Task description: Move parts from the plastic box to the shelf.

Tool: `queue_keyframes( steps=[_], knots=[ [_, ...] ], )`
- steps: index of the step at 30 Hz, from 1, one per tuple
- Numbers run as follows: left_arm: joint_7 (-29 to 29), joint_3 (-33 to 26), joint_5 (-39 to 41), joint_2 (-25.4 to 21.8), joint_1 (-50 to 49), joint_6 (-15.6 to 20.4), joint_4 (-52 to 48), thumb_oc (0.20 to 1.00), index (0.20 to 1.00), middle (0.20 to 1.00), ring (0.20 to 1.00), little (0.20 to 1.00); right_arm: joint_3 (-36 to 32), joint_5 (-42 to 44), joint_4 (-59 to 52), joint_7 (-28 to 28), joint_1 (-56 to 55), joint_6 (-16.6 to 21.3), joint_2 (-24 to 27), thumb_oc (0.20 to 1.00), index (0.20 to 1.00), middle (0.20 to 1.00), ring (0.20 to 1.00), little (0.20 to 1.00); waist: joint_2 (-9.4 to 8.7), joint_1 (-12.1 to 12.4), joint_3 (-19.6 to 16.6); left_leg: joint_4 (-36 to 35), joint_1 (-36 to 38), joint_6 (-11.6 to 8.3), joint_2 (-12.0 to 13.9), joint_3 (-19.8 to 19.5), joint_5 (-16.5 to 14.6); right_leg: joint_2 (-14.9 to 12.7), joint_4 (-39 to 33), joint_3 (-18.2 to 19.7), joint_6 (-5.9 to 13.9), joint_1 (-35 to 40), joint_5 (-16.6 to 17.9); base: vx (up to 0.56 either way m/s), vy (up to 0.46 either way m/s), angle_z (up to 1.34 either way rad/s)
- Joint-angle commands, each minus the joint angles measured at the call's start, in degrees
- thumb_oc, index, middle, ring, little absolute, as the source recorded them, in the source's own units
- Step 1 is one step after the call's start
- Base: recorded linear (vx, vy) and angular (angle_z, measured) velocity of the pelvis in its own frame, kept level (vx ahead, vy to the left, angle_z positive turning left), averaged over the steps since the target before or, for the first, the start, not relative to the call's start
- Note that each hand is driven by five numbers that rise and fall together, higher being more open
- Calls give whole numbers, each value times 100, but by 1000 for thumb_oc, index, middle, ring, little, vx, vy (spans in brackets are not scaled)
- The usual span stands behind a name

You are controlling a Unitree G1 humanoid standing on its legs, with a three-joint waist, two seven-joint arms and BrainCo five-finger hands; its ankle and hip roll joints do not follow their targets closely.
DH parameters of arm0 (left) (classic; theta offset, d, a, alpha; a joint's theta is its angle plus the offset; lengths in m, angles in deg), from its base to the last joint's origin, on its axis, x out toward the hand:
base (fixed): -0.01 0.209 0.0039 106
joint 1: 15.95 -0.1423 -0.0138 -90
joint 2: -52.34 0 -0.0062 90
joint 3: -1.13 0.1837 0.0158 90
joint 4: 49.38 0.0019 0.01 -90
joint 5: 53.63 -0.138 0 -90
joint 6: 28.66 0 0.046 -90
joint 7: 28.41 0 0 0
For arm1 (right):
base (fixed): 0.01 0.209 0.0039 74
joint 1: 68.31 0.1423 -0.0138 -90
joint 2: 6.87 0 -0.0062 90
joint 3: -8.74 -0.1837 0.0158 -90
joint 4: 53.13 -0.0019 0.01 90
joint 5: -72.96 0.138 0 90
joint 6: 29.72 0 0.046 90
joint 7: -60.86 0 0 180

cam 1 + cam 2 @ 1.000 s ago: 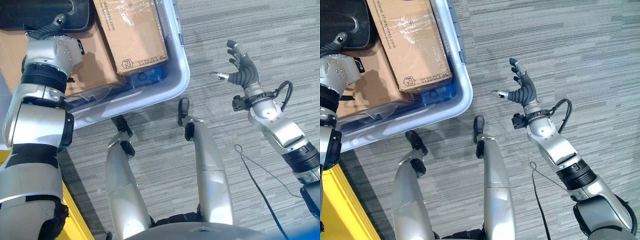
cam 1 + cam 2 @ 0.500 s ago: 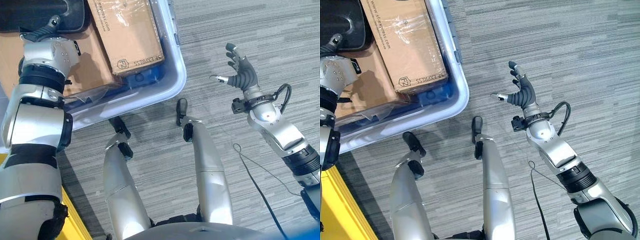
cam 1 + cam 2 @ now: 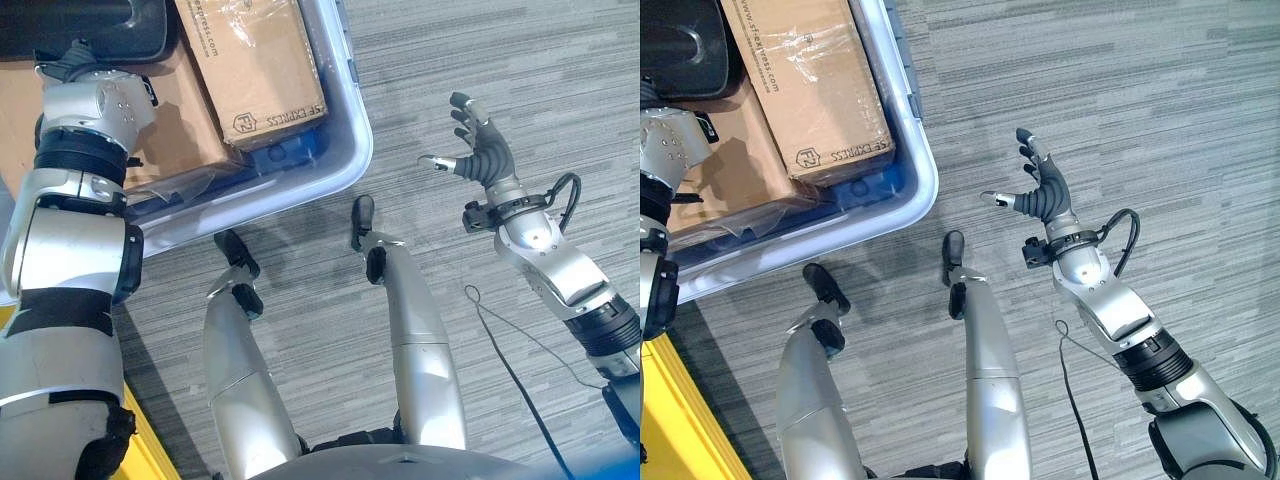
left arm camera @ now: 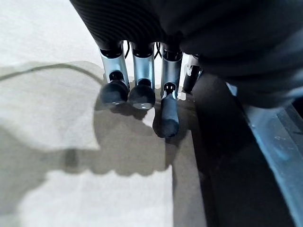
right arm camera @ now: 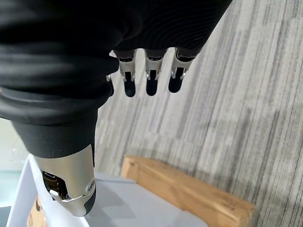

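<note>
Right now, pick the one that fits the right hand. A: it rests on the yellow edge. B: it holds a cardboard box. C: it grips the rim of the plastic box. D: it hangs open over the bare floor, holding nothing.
D: the right hand shows spread fingers above the grey floor, apart from the plastic box.

Cardboard boxes (image 3: 262, 70) in plastic box (image 3: 335, 170), L; R robot hand (image 3: 480, 150) well apart.

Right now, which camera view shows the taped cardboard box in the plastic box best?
The left eye view: the taped cardboard box shows its top and printed end inside the plastic box. The right eye view shows nearly the same; the right wrist view shows one edge.
</note>
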Motion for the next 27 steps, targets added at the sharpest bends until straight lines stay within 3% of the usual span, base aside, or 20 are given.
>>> queue_keyframes(
  steps=[1, 9, 13, 16, 17, 18, 21, 27],
  knots=[
    [-1310, -384, 1164, 1240, -1458, -198, 566, 200, 200, 200, 200, 200, -276, 62, -442, 139, 185, 286, -35, 1000, 1000, 1000, 1000, 1000, -640, -177, 396, 1243, -399, -152, 503, -216, -457, -150, -44, -116, 450, 122, 301, -2, -23, 4],
    [-1300, -577, 1516, 1419, -1783, -85, 379, 200, 200, 200, 200, 200, -266, -18, -494, 166, 113, 252, -128, 1000, 1000, 1000, 1000, 1000, -673, -116, 396, 1318, -518, -126, 492, -311, -480, -159, -13, -168, 463, 76, 300, -1, -19, 3],
    [-1527, -639, 1552, 1598, -1890, 268, 166, 200, 200, 200, 200, 200, -293, -10, -467, 132, 141, 224, -130, 1000, 1000, 1000, 1000, 1000, -712, -97, 396, 1386, -570, -105, 499, -354, -504, -154, 54, -183, 462, 48, 286, 0, 0, 0],
    [-1623, -576, 954, 1695, -1931, 698, -179, 200, 200, 200, 200, 200, -301, 35, -502, 85, 92, 259, -146, 1000, 1000, 1000, 1000, 1000, -721, -83, 396, 1432, -567, -79, 523, -367, -516, -163, 160, -189, 455, 53, 245, -16, 9, 1],
    [-1344, -406, -137, 1628, -1977, 746, -489, 200, 200, 200, 200, 200, -345, -33, -524, -32, -31, 362, -211, 1000, 1000, 1000, 1000, 1000, -683, -69, 396, 1393, -480, -76, 514, -348, -504, -154, 139, -164, 453, 148, 228, -57, 34, 7],
    [-1289, -347, -544, 1582, -2031, 764, -599, 200, 200, 200, 200, 200, -360, -58, -529, -59, -84, 402, -249, 1000, 1000, 1000, 1000, 1000, -660, -50, 396, 1350, -424, -79, 508, -335, -486, -153, 103, -167, 452, 210, 231, -68, 37, 11],
    [-1316, -264, -1321, 1396, -2507, 860, -1120, 200, 200, 200, 200, 200, -399, -337, -528, -212, -346, 641, -429, 1000, 1000, 1000, 1000, 1000, -502, 71, 396, 911, 31, -129, 448, -216, -328, -169, -227, -184, 466, 626, 289, -93, 71, 15],
    [-1426, -400, -2126, 1397, -3557, 1179, -1960, 200, 200, 200, 200, 200, -422, -606, -524, -440, -611, 807, -570, 1000, 1000, 1000, 1000, 1000, -236, 292, 396, 307, 841, -175, 332, -35, -147, -212, -616, -185, 453, 1351, 293, -88, 94, 8]
  ],
)
